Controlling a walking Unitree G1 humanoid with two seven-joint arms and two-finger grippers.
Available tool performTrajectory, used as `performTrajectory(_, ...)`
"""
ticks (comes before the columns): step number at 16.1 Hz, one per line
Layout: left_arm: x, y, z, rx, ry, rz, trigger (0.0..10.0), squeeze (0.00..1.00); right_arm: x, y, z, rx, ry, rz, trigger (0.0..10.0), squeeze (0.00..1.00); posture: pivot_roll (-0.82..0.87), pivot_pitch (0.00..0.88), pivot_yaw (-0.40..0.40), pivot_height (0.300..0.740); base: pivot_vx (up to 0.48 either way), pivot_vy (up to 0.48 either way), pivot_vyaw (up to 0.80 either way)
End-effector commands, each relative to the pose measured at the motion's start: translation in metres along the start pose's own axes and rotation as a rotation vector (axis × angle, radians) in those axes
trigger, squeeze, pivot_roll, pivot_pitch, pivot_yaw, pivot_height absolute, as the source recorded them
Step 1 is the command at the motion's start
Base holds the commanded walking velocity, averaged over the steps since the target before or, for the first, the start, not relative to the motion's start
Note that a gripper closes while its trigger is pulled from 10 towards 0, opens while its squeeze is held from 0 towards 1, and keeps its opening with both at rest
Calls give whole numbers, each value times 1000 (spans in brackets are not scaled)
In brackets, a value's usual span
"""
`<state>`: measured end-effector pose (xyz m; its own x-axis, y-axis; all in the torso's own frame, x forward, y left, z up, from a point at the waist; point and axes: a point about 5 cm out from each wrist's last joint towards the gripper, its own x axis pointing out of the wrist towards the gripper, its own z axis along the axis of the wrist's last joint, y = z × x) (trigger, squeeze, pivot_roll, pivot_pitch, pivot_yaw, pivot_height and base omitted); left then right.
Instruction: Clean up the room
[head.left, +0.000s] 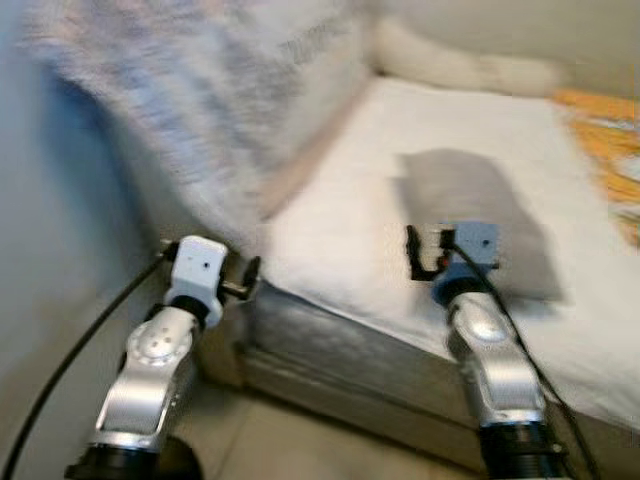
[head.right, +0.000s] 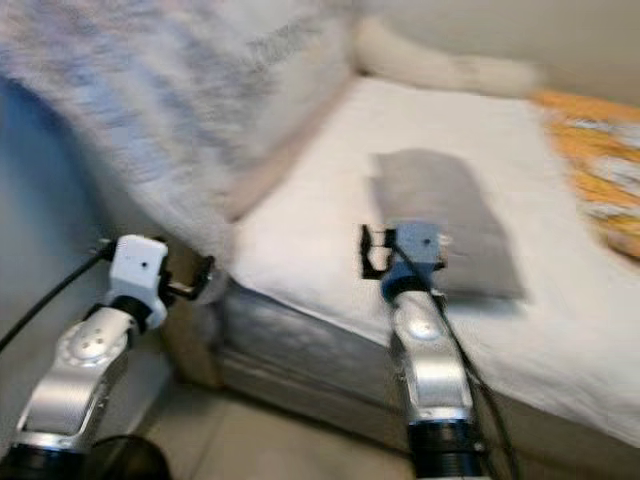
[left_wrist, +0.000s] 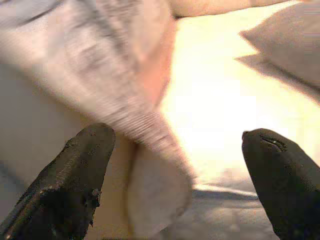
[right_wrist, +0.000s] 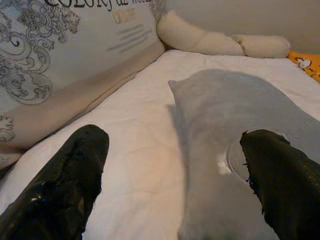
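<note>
My right gripper (head.left: 425, 252) hangs just over the near edge of the bed (head.left: 330, 250), right of centre in the head view; its fingers (right_wrist: 65, 190) stand wide apart with nothing between them, and the gray pillow (right_wrist: 240, 130) lies flat on the white sheet directly ahead of them, at the middle of the frame; I cannot tell whether the fingertips touch it. My left gripper (head.left: 245, 280) sits at the lower left of the frame, by the bed's near corner; its fingers (left_wrist: 75, 180) are also spread wide and hold nothing; ahead of them the end of a large printed cushion droops over the corner of the bed. The cushion (right_wrist: 65, 60) leans along the upper left of the frame; a cream bolster (right_wrist: 205, 40) lies across the top, against the wall; an orange patterned cloth (head.left: 610, 150) shows at the right edge. The head views are blurred.
</note>
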<state>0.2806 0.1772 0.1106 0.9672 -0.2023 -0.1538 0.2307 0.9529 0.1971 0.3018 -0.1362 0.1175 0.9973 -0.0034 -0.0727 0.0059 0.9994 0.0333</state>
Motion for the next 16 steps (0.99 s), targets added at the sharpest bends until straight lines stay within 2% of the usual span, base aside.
performTrajectory(1,0,-3,4,-4,-13,-26,10000,4,1,-5,2,-5,-15,-28,10000,1000,98,0,9,740,0,0,-800)
performTrajectory(5,1,-5,5,-10,-16,-43,10000,0,2,-8,2,20,-11,-52,10000,1000,98,0,10,740,0,0,-800)
performTrajectory(7,1,-1,3,-19,-1,-6,10000,0,2,-8,2,25,-8,-56,10000,1000,96,0,10,740,0,0,-800)
performTrajectory(10,2,2,6,-6,-30,3,10000,0,2,-6,2,24,-1,-35,10000,1000,93,0,10,740,0,0,-800)
performTrajectory(11,2,2,7,-11,-39,0,10000,0,2,-5,2,20,1,-33,10000,1000,93,0,10,740,0,0,0)
performTrajectory(12,3,1,9,-17,-48,-4,10000,0,2,-4,1,14,8,-23,10000,788,90,0,9,740,244,0,0)
performTrajectory(13,3,1,9,-17,-49,-4,10000,0,2,-4,1,-4,8,-28,10000,0,89,0,9,740,307,0,0)
performTrajectory(16,6,6,7,-6,-24,39,10000,4,5,-5,0,-85,13,-22,10000,0,86,0,9,740,341,0,0)
